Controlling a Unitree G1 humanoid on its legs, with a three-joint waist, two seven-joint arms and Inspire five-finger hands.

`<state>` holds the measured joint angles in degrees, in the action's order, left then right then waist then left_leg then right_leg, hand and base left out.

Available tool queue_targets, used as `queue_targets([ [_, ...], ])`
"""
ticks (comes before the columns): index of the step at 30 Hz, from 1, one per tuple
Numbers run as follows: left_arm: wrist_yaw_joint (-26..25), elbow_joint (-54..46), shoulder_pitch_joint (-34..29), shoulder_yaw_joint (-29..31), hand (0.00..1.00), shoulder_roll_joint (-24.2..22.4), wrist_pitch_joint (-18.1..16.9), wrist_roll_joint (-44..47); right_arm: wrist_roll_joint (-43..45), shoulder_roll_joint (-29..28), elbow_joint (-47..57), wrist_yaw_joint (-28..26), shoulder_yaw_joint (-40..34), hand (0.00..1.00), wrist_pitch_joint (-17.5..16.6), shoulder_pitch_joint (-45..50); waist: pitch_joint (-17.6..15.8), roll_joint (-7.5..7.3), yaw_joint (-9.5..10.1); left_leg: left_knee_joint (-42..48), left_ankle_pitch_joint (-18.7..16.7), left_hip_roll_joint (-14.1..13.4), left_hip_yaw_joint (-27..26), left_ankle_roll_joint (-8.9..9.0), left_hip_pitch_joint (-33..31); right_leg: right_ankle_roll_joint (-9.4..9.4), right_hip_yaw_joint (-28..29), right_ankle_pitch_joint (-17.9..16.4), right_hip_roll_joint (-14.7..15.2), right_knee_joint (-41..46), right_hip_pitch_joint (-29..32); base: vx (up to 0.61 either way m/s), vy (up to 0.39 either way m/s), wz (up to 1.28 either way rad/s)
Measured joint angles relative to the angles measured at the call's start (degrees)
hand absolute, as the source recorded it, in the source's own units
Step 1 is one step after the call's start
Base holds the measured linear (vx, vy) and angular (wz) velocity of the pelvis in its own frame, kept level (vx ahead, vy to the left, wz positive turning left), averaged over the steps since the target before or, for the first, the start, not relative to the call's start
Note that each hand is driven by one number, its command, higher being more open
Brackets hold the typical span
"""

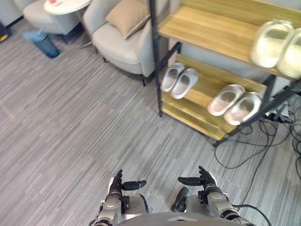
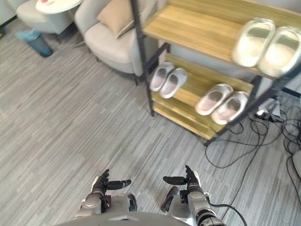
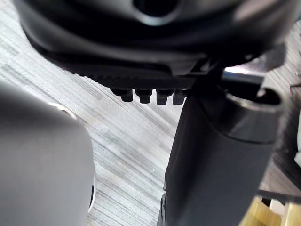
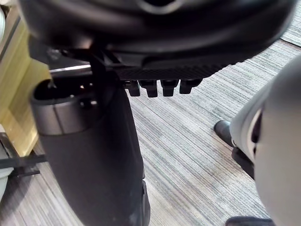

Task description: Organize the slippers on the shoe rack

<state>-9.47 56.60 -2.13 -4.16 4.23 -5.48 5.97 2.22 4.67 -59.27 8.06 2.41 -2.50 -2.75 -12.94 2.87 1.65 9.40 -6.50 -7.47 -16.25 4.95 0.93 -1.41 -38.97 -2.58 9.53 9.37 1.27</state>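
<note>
Both robot hands sit low at the near edge, well apart from each other, above the grey, finely striped carpet floor [image 1: 70, 122]. Your left robot hand [image 1: 116, 182] and right robot hand [image 1: 205, 179] each show straight, relaxed fingers with the thumb stuck out toward the other hand. Neither holds anything.

At far right stands the open shoe rack [image 1: 207, 29], with pale wooden plank shelves in a thin black metal frame. You have three pairs on it.

- Top shelf, right end: cream moulded slippers [image 1: 272, 43], smooth and rounded, footbeds up and touching side by side. Their long axes run front to back across the shelf. You cannot tell which end is the toe.
- Lower shelf, left end: slim pale grey slippers [image 1: 179, 81], matte, side by side and touching. Their long axes run from the shelf's front edge toward its back, leaning a little right at the far end.
- Lower shelf, right: broad glossy grey slippers [image 1: 235, 102], parallel to the slim pair, with their near ends at the shelf's front edge. The covered band seems to sit at the far end.

Just left of the rack is a beige upholstered armchair [image 1: 123, 44] carrying a tan square cushion [image 1: 128, 16]. Farther left stand a round white side surface [image 1: 66, 5] and a blue round bin [image 1: 44, 43].
</note>
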Motion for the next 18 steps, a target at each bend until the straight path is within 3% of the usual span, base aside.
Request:
queue_targets([
  [1,-0.19,0.14,-0.43,0.08,1.00,0.81,0.29,0.00,-0.04,-1.49,-0.03,-0.37,-0.22,1.00,0.09,0.92,1.11,-1.38,0.03,-2.58,1.71,1.93,1.45,-0.81,0.46,-1.05,-1.44,2.42,0.22,-3.62,-1.54,-0.06,0.235,0.80],
  [3,-0.14,0.54,-0.44,0.04,1.00,0.94,0.53,-0.12,-0.15,-2.58,-0.02,-0.55,-0.21,1.00,-0.02,1.20,1.81,-2.03,0.01,-3.28,2.13,3.54,2.78,-1.45,0.81,-1.93,-2.69,3.47,1.46,-4.41,-2.64,-0.02,0.224,0.46],
  [4,-0.06,0.87,-0.41,-0.01,1.00,1.01,0.51,-0.39,-0.16,-2.94,-0.07,-0.59,-0.20,1.00,-0.03,1.24,2.07,-2.25,0.01,-3.30,2.20,4.28,3.34,-1.59,0.84,-2.15,-3.26,3.36,2.44,-3.44,-2.80,0.00,0.197,0.40],
  [7,0.23,1.20,-0.41,-0.06,1.00,1.18,0.53,-1.01,-0.81,-3.35,-0.04,-0.79,-0.22,1.00,-0.03,1.15,2.20,-2.82,0.10,-3.45,1.52,7.65,6.71,-5.03,1.24,-3.55,-5.43,-0.64,9.07,6.49,-2.30,0.01,0.207,0.67],
  [8,0.32,1.56,-0.42,-0.05,1.00,1.30,0.50,-1.05,-1.14,-3.34,-0.06,-1.12,-0.29,1.00,0.00,1.19,2.39,-3.17,0.07,-3.48,0.13,9.25,9.67,-6.79,1.77,-2.21,-5.53,-2.12,13.14,14.15,-1.76,0.01,0.180,1.03],
  [9,0.24,1.67,-0.44,0.02,1.00,1.33,0.53,-1.03,-1.15,-3.35,-0.06,-1.26,-0.62,1.00,-0.02,1.19,2.47,-3.32,0.00,-3.72,-0.13,9.80,11.46,-7.46,2.36,-0.46,-3.37,-2.05,14.79,18.55,-0.92,0.02,0.134,0.84],
  [10,0.22,1.67,-0.44,0.03,1.00,1.33,0.53,-1.03,-1.18,-3.35,-0.07,-1.29,-0.67,1.00,-0.01,1.20,2.49,-3.36,-0.03,-3.77,-0.13,9.86,11.78,-7.53,2.48,0.03,-2.81,-1.92,14.99,19.27,-0.74,0.07,0.095,0.88],
  [11,0.16,1.52,-0.52,0.16,1.00,1.63,0.50,-1.02,-2.02,-3.95,-0.22,-1.53,-1.17,1.00,-0.09,1.30,2.70,-3.07,-0.07,-3.98,-0.10,9.27,15.24,-7.98,3.29,1.10,4.79,-4.52,12.98,22.99,1.68,0.07,0.027,0.70],
  [12,0.16,1.53,-0.51,0.28,1.00,1.71,0.50,-1.02,-2.16,-4.10,-0.19,-1.56,-1.15,1.00,-0.12,1.28,2.70,-3.08,-0.09,-3.99,-0.11,8.92,15.84,-7.97,3.30,0.94,6.12,-5.57,12.04,23.04,2.13,0.11,-0.048,0.97],
  [14,0.20,1.91,-0.19,0.76,1.00,1.54,0.55,-0.97,-2.16,-4.25,-0.12,-1.77,-0.98,1.00,-0.17,0.72,2.59,-2.96,-0.17,-4.03,-0.35,7.13,20.22,-7.68,3.27,0.71,11.84,-9.06,4.91,21.60,6.80,0.12,-0.099,0.78],
  [15,0.21,2.07,0.03,0.81,1.00,1.53,0.55,-0.96,-2.10,-4.24,-0.13,-1.79,-0.99,1.00,-0.24,0.57,2.56,-2.92,-0.22,-4.04,-0.47,6.94,20.63,-7.56,3.30,0.70,12.54,-9.06,4.14,21.19,7.47,0.13,-0.101,0.73],
  [17,0.22,2.68,0.47,1.13,1.00,1.45,0.60,-0.97,-2.12,-4.31,0.03,-1.85,0.38,1.00,-1.07,-0.36,1.89,-2.66,-0.60,-3.91,-2.08,5.44,23.69,-6.63,4.30,0.26,19.17,-8.76,-0.86,17.98,11.30,0.23,-0.223,0.68],
  [18,0.28,2.95,0.53,1.12,1.00,1.43,0.60,-1.01,-2.14,-4.34,0.17,-1.91,1.18,1.00,-1.43,-0.52,1.81,-2.75,-1.03,-3.54,-3.00,4.94,25.48,-5.78,4.76,-0.84,22.69,-8.03,-2.68,15.56,12.34,0.28,-0.325,1.06],
])
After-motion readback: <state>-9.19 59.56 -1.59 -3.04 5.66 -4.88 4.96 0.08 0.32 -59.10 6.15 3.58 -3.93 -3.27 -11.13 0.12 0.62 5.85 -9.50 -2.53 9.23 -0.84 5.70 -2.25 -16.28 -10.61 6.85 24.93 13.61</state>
